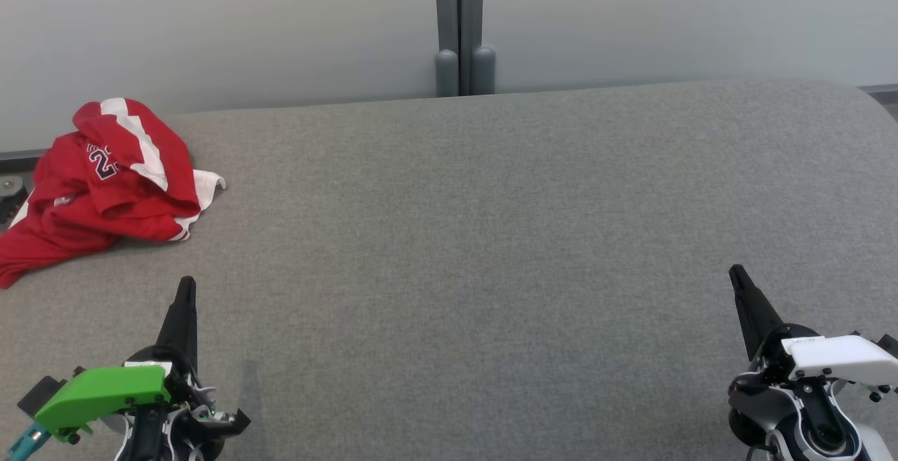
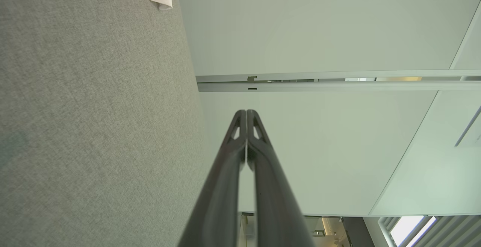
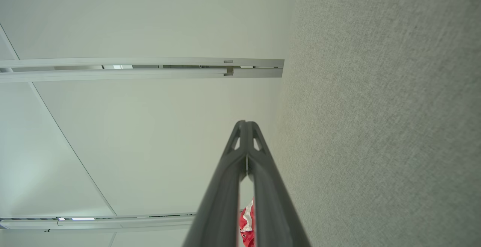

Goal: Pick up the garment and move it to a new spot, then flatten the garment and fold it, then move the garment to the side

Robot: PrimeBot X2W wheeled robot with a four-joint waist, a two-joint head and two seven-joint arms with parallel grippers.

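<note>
Left hand (image 1: 186, 285) and right hand (image 1: 735, 273) each closed, empty; garment (image 1: 105, 180) lies crumpled, far-left on desk (image 1: 491, 236); every step judged outstanding.

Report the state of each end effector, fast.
Left end effector: closed, holding nothing.
Right end effector: closed, holding nothing.
</note>
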